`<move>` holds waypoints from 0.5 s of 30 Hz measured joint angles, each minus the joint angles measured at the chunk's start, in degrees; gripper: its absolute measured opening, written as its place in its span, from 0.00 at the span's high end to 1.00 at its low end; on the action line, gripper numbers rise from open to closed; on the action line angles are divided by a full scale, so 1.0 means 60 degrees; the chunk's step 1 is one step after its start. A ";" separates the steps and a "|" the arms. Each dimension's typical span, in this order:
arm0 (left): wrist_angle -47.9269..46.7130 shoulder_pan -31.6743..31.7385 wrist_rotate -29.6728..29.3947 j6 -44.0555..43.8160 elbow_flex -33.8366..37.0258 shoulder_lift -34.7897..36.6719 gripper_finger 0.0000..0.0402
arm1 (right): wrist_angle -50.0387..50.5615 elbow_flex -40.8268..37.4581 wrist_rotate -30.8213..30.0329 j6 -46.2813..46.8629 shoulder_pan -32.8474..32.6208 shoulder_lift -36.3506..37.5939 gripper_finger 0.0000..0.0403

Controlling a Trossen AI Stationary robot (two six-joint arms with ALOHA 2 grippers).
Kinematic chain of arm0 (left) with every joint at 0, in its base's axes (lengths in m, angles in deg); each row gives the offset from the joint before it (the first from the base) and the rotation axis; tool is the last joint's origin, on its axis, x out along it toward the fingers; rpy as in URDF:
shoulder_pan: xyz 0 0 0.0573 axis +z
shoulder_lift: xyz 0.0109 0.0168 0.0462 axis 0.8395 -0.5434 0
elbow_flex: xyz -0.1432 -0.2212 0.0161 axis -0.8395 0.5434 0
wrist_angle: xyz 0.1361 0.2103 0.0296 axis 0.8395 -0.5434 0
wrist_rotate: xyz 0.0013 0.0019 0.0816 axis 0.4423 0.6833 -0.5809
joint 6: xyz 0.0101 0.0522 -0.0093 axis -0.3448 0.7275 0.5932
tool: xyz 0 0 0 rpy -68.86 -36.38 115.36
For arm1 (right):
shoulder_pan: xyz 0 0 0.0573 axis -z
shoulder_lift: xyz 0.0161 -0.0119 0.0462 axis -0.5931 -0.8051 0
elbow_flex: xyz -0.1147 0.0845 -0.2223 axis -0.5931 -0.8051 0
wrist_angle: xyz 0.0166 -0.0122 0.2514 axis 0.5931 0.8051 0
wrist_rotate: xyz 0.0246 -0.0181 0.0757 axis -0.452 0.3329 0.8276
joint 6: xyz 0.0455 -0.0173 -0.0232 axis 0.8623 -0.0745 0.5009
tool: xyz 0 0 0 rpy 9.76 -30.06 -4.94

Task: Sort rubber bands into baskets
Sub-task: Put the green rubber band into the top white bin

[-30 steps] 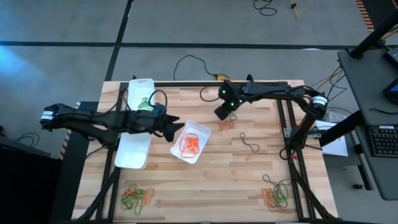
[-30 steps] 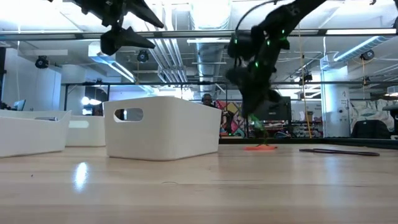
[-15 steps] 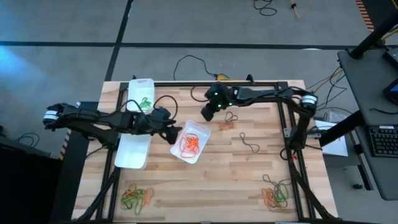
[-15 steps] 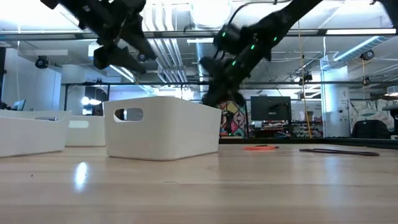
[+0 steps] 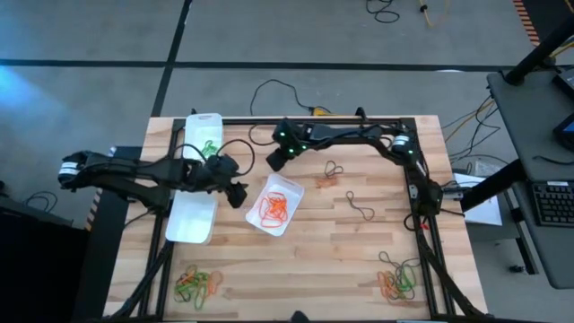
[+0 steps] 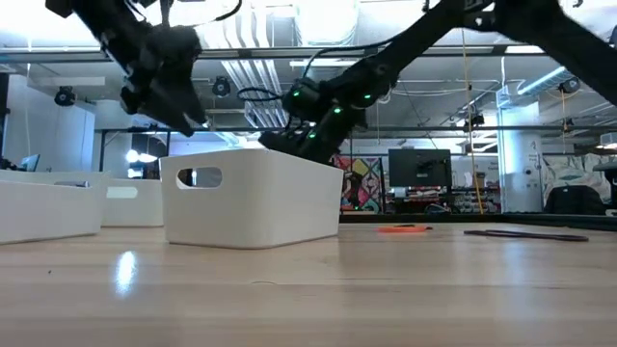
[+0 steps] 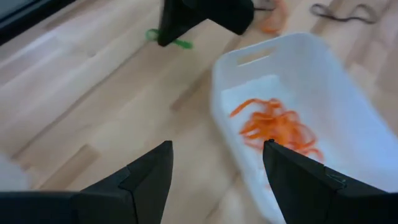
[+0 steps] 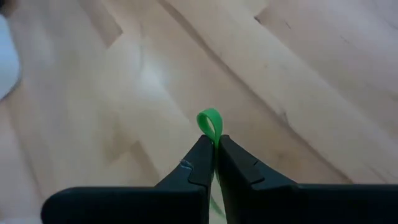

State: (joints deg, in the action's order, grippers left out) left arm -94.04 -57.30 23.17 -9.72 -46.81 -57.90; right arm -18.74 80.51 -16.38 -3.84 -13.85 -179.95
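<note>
My right gripper (image 5: 272, 163) (image 8: 214, 142) hangs over the far middle of the table, shut on a green rubber band (image 8: 209, 122). It is between the far-left basket (image 5: 195, 125), which holds green bands, and the middle basket (image 5: 291, 191), which holds orange bands (image 7: 277, 127). My left gripper (image 5: 237, 195) (image 7: 214, 149) stands open just left of the middle basket, tipped down, with nothing between its fingers. A third basket (image 5: 191, 222) lies under the left arm. The left wrist view also shows the right gripper with the green band (image 7: 169, 40). My right gripper pinches the green rubber band between its two fingertips. A small loop of the band (image 8: 210, 118) sticks out past the tips. The fingers slant down toward the table's left. The band is lifted clear of the table.
Mixed piles of rubber bands lie at the near left (image 5: 197, 283) and near right (image 5: 399, 280) corners. Loose dark bands (image 5: 360, 208) (image 5: 334, 168) and an orange one (image 5: 325, 181) lie right of the middle basket. Black cables run along the table's far edge.
My right gripper has swept toward the table's left, away from the loose bands in the middle and past the orange basket's far end, sinking a little and staying shut. My left gripper has tipped downward and drawn back slightly toward the left, staying open.
</note>
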 joint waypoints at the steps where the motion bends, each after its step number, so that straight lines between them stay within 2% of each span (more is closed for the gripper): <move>1: -0.0109 0.0149 -0.0028 -0.0031 0.0061 0.0080 0.42 | 0.0333 0.0382 -0.0026 0.0001 0.0000 -0.0230 0.97; 5: -0.0334 0.0899 -0.0048 -0.0104 0.0385 0.0257 0.42 | 0.1457 0.1796 -0.0204 0.0003 -0.0007 -0.0958 0.95; 8: -0.0276 0.1464 0.0135 0.0386 0.0630 0.0305 0.42 | 0.2021 0.2666 -0.0233 -0.0013 -0.0007 -0.1345 0.89; 15: 0.1100 0.3254 0.2372 0.2765 0.1026 0.0268 0.42 | 0.3219 0.3958 -0.0171 -0.0066 -0.0004 -0.1598 0.64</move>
State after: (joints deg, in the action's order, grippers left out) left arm -87.44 -37.78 37.41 6.87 -40.65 -56.29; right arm 0.57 104.26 -17.40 -4.24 -13.87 -189.54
